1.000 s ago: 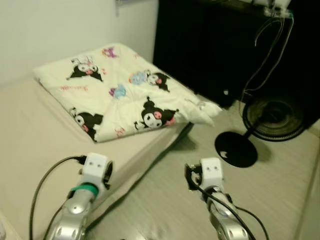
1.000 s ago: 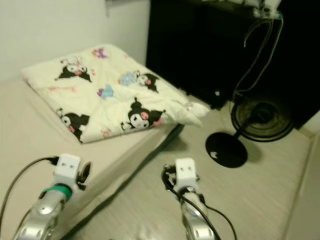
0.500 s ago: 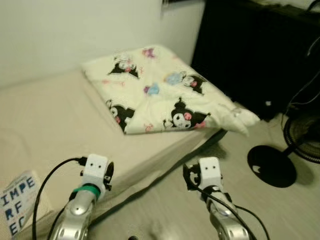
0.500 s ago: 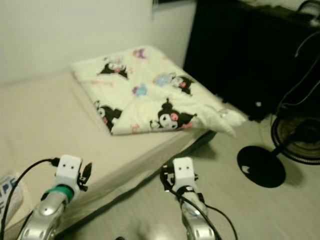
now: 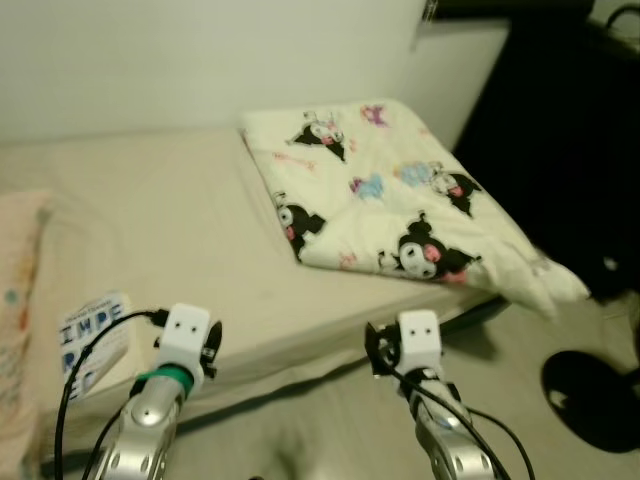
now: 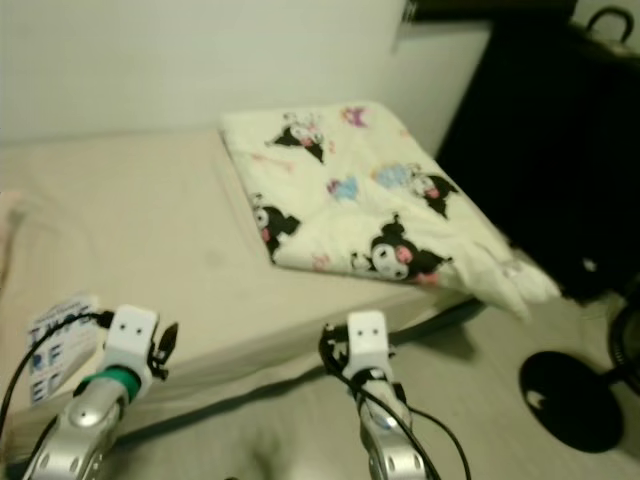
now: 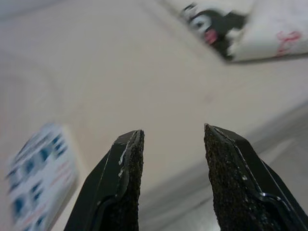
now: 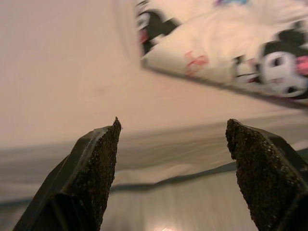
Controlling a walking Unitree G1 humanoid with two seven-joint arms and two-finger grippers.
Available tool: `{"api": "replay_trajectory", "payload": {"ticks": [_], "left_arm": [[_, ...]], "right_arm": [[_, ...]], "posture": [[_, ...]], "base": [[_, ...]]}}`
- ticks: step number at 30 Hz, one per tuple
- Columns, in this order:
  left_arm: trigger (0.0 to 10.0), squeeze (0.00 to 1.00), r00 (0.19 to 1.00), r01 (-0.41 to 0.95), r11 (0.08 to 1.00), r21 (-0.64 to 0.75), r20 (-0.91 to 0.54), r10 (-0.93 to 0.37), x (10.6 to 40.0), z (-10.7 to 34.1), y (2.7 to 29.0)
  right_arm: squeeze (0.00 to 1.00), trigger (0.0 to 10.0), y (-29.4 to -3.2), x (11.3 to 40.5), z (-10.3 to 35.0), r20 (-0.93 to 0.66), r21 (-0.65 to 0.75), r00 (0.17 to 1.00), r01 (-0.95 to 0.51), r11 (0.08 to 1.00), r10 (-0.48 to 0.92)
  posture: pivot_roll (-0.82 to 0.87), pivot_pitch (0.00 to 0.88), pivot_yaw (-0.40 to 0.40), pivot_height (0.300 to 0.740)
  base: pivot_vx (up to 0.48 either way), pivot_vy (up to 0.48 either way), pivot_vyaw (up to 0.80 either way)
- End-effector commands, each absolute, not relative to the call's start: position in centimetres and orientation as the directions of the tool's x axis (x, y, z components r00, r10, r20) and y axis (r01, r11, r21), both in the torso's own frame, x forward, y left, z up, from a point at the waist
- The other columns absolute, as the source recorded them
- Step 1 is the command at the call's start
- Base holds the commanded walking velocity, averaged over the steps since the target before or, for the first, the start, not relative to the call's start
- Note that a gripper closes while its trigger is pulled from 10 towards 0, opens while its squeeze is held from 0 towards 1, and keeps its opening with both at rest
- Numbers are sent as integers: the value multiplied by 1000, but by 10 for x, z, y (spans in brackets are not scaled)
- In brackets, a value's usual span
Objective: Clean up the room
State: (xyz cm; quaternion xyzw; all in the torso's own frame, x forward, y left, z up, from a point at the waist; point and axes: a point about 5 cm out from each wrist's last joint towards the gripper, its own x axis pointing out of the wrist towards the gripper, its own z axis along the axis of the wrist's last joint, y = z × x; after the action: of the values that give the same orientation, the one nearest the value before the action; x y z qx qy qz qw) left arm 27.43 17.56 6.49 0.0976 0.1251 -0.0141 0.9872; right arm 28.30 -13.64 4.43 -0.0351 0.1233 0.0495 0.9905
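Cream cartoon-print blanket [image 5: 400,200] lies folded on the mattress [image 5: 150,220] — left gripper [image 7: 171,159] and right gripper [image 8: 173,144] both spread, empty.

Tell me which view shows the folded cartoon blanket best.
Left eye view: the whole folded blanket lies on the bed. Right eye view shows the same. Right wrist view catches its near edge; left wrist view only a blurred corner.

Ahead of me the beige bed [image 5: 170,230] spans the frame's middle. A folded cartoon-print blanket [image 5: 400,215] lies on it at upper right, a blue-lettered white book [image 5: 90,340] at lower left beside a pillow [image 5: 18,300].
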Motion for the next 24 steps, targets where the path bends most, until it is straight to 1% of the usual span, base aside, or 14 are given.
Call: {"api": "replay_trajectory", "payload": {"ticks": [1, 4, 8, 11, 16, 18, 20, 22, 23, 24], "left_arm": [[10000, 0, 965, 67, 983, 173, -262, -20, 274, 63, 172], [10000, 0, 963, 74, 984, 164, -267, -28, 274, 63, 171], [10000, 0, 961, 86, 984, 154, -275, -41, 274, 63, 171], [10000, 0, 961, 86, 984, 153, -275, -41, 274, 63, 171], [10000, 0, 961, 85, 986, 146, -272, -43, 276, 65, 172], [10000, 0, 962, 85, 986, 142, -271, -44, 276, 65, 172], [10000, 0, 961, 85, 986, 141, -271, -44, 275, 65, 172], [10000, 0, 961, 85, 986, 142, -273, -44, 275, 64, 172], [10000, 0, 961, 85, 986, 142, -273, -44, 275, 64, 172], [10000, 0, 961, 85, 986, 142, -273, -43, 274, 64, 172]], "right_arm": [[0, 10000, -141, 280, 40, -268, -54, 961, -90, 995, 72], [0, 10000, -141, 281, 40, -268, -50, 961, -85, 995, 68], [0, 10000, -143, 282, 40, -268, -13, 963, -47, 999, 41], [0, 10000, -143, 282, 40, -267, -11, 963, -44, 999, 39], [0, 10000, -143, 281, 40, -265, -39, 963, -62, 997, 50], [0, 10000, -142, 281, 40, -267, -79, 962, -78, 994, 54], [0, 10000, -142, 280, 39, -266, -79, 963, -70, 994, 46], [0, 10000, -144, 281, 39, -269, -33, 963, -37, 999, 26], [0, 10000, -144, 281, 39, -269, -33, 963, -37, 999, 26], [0, 10000, -145, 281, 39, -272, -13, 962, -23, 1000, 19]], "posture": [[62, 0, -6, 740], [62, 0, -6, 740], [63, 0, -4, 740], [63, 0, -4, 740], [62, 0, -1, 740], [62, 0, -2, 740], [62, 0, -2, 740], [62, 0, -2, 740], [62, 0, -2, 740], [62, 0, -2, 740]], "base": [[0, 0, 800], [0, 0, 800], [0, 0, 0], [0, 0, 0], [300, 0, 0], [328, 0, 800], [330, 0, 800], [330, 0, 713], [330, 0, 625], [330, 0, 0]]}}
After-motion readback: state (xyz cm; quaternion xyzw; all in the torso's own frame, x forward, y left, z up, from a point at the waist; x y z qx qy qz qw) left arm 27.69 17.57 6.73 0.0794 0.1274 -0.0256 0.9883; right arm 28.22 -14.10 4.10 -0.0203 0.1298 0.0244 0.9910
